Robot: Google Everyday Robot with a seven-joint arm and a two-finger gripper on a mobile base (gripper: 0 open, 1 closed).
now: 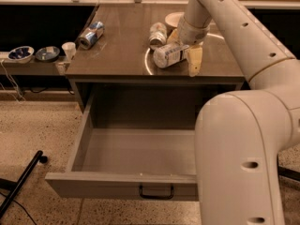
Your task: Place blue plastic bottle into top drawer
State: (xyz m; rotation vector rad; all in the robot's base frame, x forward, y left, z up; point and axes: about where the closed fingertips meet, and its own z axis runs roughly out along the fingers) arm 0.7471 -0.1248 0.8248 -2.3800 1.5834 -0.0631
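Note:
The blue plastic bottle (pixel 166 55) lies on its side on the brown tabletop (pixel 117 55), near the front edge. My gripper (pixel 184 49) is down at the bottle's right end, open, with one finger (pixel 194 61) in front of the bottle and the other behind it. The bottle rests on the table. The top drawer (pixel 84 125) is pulled wide open below the tabletop and holds nothing; its dark pull handle (pixel 156 191) is at the centre of the front panel.
A short silvery can (pixel 158 32) and a pale bowl (pixel 172 18) sit just behind the bottle. A blue-and-silver soda can (pixel 91 34) lies at the table's left. My large arm (pixel 243 149) covers the drawer's right side. Small bowls (pixel 21 54) and a cup (pixel 69 49) stand on a left shelf.

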